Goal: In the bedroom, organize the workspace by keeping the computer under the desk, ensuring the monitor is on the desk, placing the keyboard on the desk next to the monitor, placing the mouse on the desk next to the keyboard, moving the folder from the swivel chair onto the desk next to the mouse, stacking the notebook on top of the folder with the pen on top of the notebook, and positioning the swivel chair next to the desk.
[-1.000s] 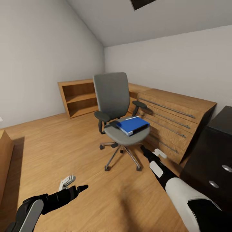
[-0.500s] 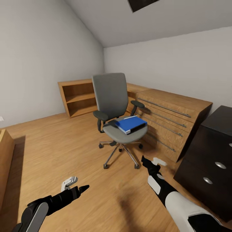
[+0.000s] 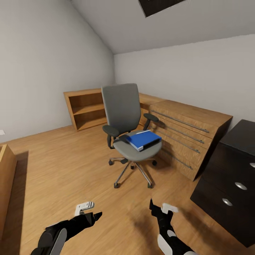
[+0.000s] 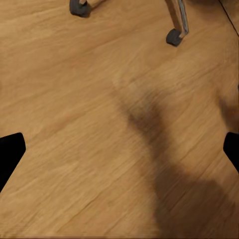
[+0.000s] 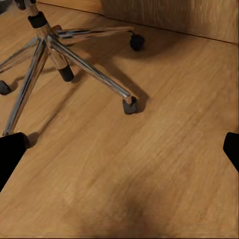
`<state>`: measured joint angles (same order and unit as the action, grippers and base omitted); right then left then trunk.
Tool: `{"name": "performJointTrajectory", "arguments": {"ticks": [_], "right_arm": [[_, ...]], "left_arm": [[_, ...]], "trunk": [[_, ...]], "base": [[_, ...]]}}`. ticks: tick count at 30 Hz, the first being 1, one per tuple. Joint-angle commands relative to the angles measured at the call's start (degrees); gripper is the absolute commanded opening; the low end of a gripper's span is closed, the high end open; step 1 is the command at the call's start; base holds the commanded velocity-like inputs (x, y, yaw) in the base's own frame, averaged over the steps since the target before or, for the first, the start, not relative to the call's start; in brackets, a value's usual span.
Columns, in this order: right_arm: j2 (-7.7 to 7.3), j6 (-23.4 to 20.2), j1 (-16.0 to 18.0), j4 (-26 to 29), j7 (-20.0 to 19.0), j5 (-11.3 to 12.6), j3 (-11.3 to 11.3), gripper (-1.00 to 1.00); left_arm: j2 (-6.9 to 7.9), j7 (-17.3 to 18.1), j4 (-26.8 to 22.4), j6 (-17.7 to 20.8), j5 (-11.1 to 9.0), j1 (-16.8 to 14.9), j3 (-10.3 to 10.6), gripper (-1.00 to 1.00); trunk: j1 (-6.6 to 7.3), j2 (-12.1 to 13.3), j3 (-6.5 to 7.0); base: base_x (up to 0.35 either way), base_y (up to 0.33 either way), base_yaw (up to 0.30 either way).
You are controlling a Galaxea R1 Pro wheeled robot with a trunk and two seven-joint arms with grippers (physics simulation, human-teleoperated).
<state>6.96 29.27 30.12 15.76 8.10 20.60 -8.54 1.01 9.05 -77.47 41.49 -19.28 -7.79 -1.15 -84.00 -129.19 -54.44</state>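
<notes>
Facing the swivel chair (image 3: 130, 131) from mid-floor, both arms low and empty. Left gripper (image 3: 91, 209) hangs over bare wooden floor (image 3: 63, 166); the left wrist view shows its two fingertips at the frame edges, spread wide, nothing between them. Right gripper (image 3: 160, 209) likewise: the right wrist view shows the tips far apart, released, with the chair's chrome base (image 5: 59, 50) and castors ahead on the floor.

Progress, judged from this moment: the folder (image 3: 143, 139) lies flat on the chair's seat, towards the armrest on the dresser side, so its move to the desk is not done. The desk's black drawer unit (image 3: 232, 180) stands at the right of the head view, well apart from the chair; its top is cut off by the frame, so whether monitor, keyboard or mouse are in place cannot be told. Notebook and pen stacking, and bringing the chair beside the desk, also look outstanding.

Room to move: open floor between robot and chair, unobstructed. The chair stands just beside a wooden dresser (image 3: 187, 132), so reaching the folder from that side looks tight; the front of the seat is free. A light wooden shelf unit (image 3: 85, 108) stands against the back wall behind the chair.
</notes>
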Motion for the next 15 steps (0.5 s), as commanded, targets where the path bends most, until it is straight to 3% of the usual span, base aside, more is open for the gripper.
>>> {"name": "performJointTrajectory", "arguments": {"ticks": [1,3,4,7,8,10,12,14,15], "right_arm": [[-0.02,1.6,-0.91,-0.3,0.44,0.15,-0.51,1.0],[-0.02,3.17,-1.88,-0.5,0.45,0.12,-0.51,1.0],[0.04,7.57,-6.09,-2.76,0.45,0.06,-0.56,1.0],[0.08,7.91,-6.42,-5.21,0.38,0.06,-0.59,1.0],[0.01,9.12,-6.6,-7.95,0.27,0.07,-0.55,1.0],[-0.1,9.65,-6.63,-8.94,0.26,0.15,-0.49,1.0],[-0.21,10.05,-6.64,-10.38,0.25,0.25,-0.49,1.0],[-0.23,10.16,-6.65,-10.86,0.25,0.26,-0.5,1.0],[-0.27,10.24,-6.65,-11.17,0.25,0.25,-0.5,1.0]], "left_arm": [[-0.55,0.27,1.33,-0.75,1.12,-0.03,-0.12,1.0],[-0.91,0.25,2.88,-2.26,2.16,-0.03,-0.15,1.0],[-1.48,0.11,11.08,-9.57,6.32,-0.03,-0.26,1.0],[-1.41,0.1,13.06,-10.04,6.6,-0.03,-0.34,1.0],[-1.3,-0.73,16.83,-11.01,6.76,-0.03,-0.57,1.0],[-1.36,-3.52,19.7,-13.93,6.7,-0.03,-0.81,1.0],[-1.5,-8.24,23.91,-20.63,6.55,-0.03,-0.95,1.0],[-1.54,-10.47,26.2,-24.89,6.51,-0.03,-0.94,1.0],[-1.6,-12.21,28.36,-28.98,6.51,-0.03,-0.91,1.0]], "trunk": [[0.24,0.39,0.14],[0.68,1.2,0.5],[0.9,1.6,0.67],[1.55,2.8,1.21],[1.77,3.2,1.39],[2.21,4.0,1.75],[2.65,4.81,2.11],[3.09,5.61,2.47],[3.31,6.01,2.65]], "base": [[0.0,0.0,0.0],[0.0,0.0,0.0],[0.0,0.0,0.0],[0.0,0.0,0.0],[0.0,0.0,0.0],[0.0,0.0,0.0],[0.0,0.0,0.0],[0.0,0.0,0.0],[0.0,0.0,-0.005]]}}
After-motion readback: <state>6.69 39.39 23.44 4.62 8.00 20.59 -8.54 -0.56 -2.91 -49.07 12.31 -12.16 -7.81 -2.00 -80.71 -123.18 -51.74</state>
